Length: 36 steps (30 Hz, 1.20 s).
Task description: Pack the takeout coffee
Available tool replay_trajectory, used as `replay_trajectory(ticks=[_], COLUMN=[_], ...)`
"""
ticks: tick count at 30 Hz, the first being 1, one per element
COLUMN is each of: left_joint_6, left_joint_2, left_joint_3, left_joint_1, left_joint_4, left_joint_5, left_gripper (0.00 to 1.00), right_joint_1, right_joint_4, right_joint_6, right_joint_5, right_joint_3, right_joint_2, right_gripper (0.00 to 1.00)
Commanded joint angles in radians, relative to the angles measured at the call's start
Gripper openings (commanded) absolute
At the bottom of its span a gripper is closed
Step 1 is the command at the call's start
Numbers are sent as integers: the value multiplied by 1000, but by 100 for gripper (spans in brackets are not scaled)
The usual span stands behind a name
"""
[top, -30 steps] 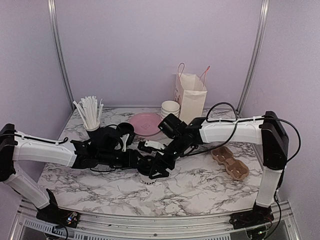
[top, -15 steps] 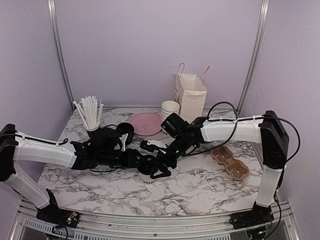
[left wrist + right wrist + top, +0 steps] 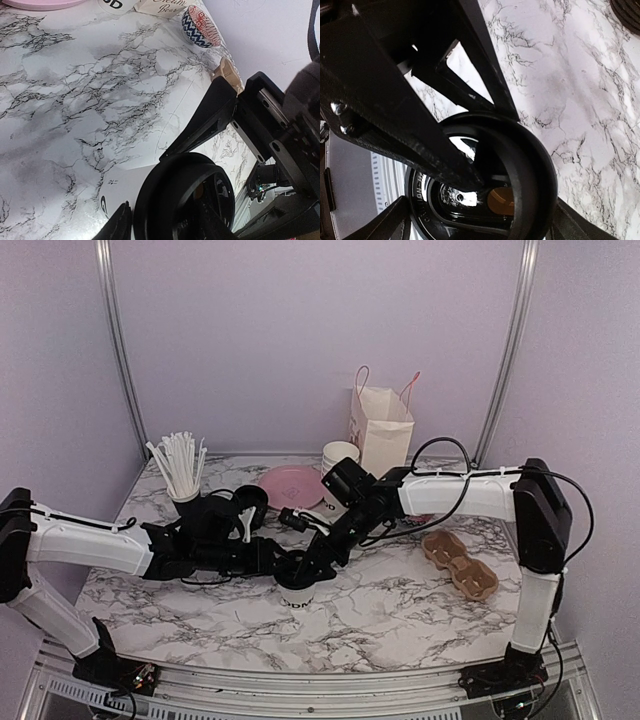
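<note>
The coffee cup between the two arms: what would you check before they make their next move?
1. Cup upright on the table: ok.
2. Lid pressed down all round: cannot tell; it sits on the cup, but the seam is hidden.
3. Left end effector gripping the lid's rim: ok.
4. Right end effector open, straddling the lid: ok.
5. Carrier pockets empty: ok.
6. Bag standing upright at the back: ok.
</note>
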Motion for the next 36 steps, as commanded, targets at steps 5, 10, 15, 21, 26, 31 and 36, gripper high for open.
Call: replay_trajectory(ticks=[5, 10, 15, 21, 26, 31, 36], left_joint_6=[4, 9, 44, 141, 216, 280, 280], left_joint_2=[18, 13, -5, -68, -103, -168, -246], left_joint_3=[-39, -47, -10, 131, 206, 243, 242], left_joint_1=[-6, -6, -7, -7, -8, -4, 13], left_joint_4=[-102, -105, -125, -205, -302, -375, -420], left_joint_5=[19, 15, 13, -28, -98, -192, -340], left_gripper=[45, 45, 46, 70, 81, 83, 83], right_joint_1=[17, 32, -10, -105, -111, -72, 1], right_joint_4=[3, 14, -28, -82, -139, -148, -112], right_joint_6=[-25, -53, -93, -136, -227, -362, -508], right_joint_5=[283, 381, 195, -60, -59, 56, 232], right_joint_3=[-12, -66, 3, 104, 134, 122, 108], right_joint_2=[41, 51, 3, -86, -118, -140, -132], right_gripper=[78, 76, 77, 96, 99, 91, 96])
